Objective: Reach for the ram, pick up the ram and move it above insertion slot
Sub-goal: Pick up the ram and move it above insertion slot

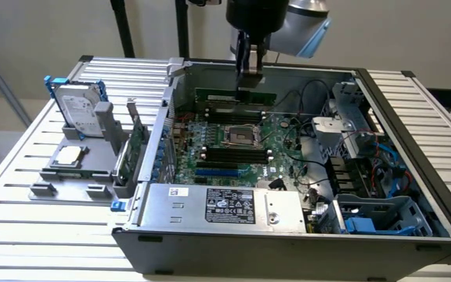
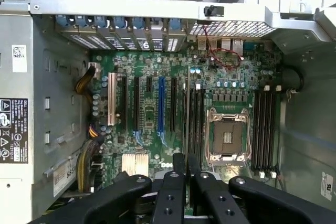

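My gripper [image 1: 249, 75] hangs over the open computer case, shut on the ram [image 1: 235, 98], a thin green stick held level on its long edge above the motherboard [image 1: 276, 161]. In the wrist view the black fingers [image 2: 170, 195] close on the ram [image 2: 187, 103], seen edge-on as a thin line. That line runs parallel to the black insertion slots [image 2: 197, 116] beside the silver processor socket [image 2: 227, 137] and lies over them. A second bank of slots [image 2: 265, 129] sits on the socket's other side. In the exterior view the slots [image 1: 229, 155] lie below the ram, which stays clear of them.
On the exterior view's left a grey holder [image 1: 69, 188] carries a hard drive with blue rails [image 1: 80, 108], a processor [image 1: 69, 155] and an upright expansion card [image 1: 135, 147]. The power supply [image 1: 221, 207] fills the case's near side. Cables and a drive cage [image 1: 382, 217] crowd the exterior view's right.
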Robot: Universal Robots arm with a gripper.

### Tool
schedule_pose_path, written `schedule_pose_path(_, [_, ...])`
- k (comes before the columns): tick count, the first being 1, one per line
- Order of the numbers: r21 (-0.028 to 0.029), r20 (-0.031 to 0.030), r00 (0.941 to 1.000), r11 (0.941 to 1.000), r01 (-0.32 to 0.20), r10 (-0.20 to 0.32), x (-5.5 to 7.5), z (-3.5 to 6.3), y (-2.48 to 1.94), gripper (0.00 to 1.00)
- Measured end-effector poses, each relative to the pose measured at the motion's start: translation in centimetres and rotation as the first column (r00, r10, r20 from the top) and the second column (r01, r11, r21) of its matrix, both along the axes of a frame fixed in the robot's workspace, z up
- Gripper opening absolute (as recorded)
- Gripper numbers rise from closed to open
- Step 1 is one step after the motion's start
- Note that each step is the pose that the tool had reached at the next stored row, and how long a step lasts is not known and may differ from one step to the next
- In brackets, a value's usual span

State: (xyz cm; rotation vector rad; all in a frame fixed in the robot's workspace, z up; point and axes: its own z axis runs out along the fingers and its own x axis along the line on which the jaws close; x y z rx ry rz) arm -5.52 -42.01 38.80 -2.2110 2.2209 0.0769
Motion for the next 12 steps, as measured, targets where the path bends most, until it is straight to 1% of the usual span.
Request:
schedule_pose_path(3, [0.0000, 0.0072, 1.0000, 1.0000, 0.004, -0.004, 0.00, -0.01, 0.61, 0.14])
schedule_pose_path(5, [0.0001, 0.0104, 0.9999, 1.0000, 0.005, -0.005, 0.00, -0.01, 0.82, 0.14])
schedule_pose_path(12, [0.0001, 0.0107, 0.9999, 1.0000, 0.005, -0.005, 0.00, -0.01, 0.88, 0.14])
